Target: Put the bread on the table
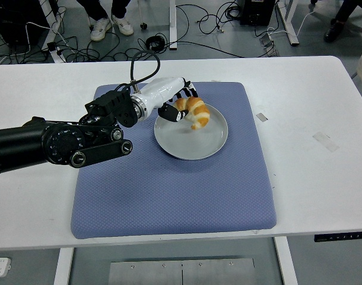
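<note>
One croissant point(193, 111), one plate point(193, 145) (grey), one mat point(169, 190).

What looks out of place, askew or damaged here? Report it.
Nothing stands out. The left hand grips the golden croissant-shaped bread over the round grey plate, which sits flat on the blue mat. A few small tape scraps lie on the white table.
</note>
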